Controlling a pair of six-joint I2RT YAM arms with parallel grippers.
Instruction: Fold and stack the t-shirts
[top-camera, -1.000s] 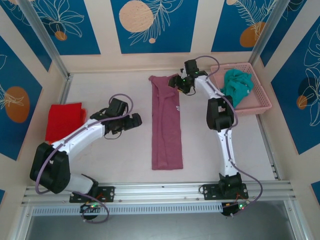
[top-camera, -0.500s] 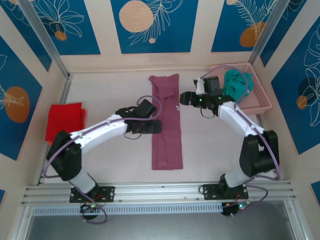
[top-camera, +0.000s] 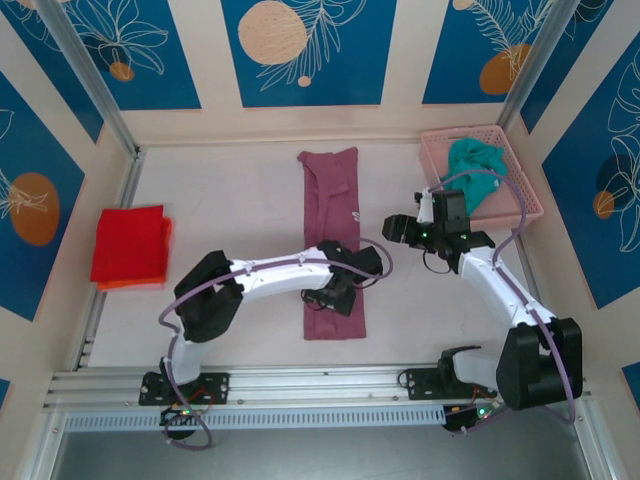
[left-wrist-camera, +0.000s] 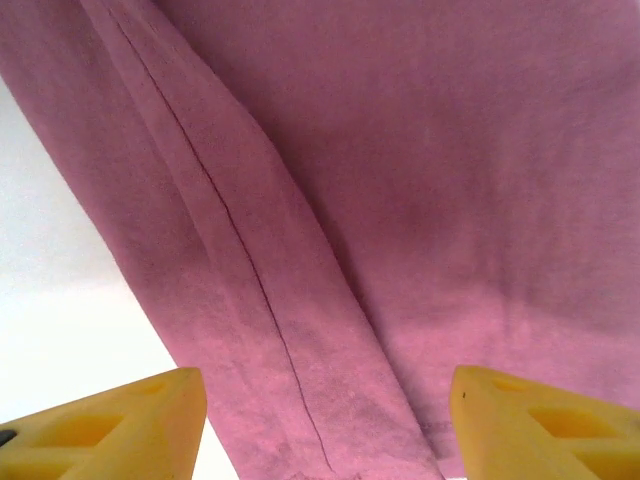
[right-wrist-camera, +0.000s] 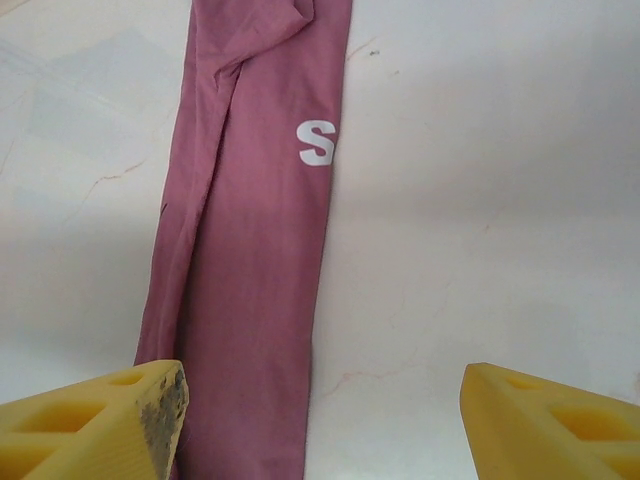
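A dusty mauve-pink cloth t-shirt (top-camera: 331, 240) lies folded into a long narrow strip in the middle of the white tabletop (top-camera: 230, 200), running from the far side toward the near edge. A white letter S (right-wrist-camera: 316, 142) is printed at the strip's right edge, in its far half.

The left gripper (top-camera: 335, 297) reaches in from the left and sits over the near part of the strip. In the left wrist view its yellow fingertips (left-wrist-camera: 110, 430) stand wide apart, close above the mauve cloth, with a folded edge and a stitched seam (left-wrist-camera: 250, 270) running between them. Whether they touch the cloth cannot be told.

The right gripper (top-camera: 393, 228) hangs just to the right of the strip, near its middle, over bare table. Its yellow fingers (right-wrist-camera: 545, 425) are spread wide and hold nothing.

A bright red cloth t-shirt (top-camera: 130, 245) lies folded flat at the left side of the table, well apart from both grippers. A teal cloth t-shirt (top-camera: 474, 170) sits crumpled inside the pink plastic lattice basket (top-camera: 530, 205) at the far right corner.
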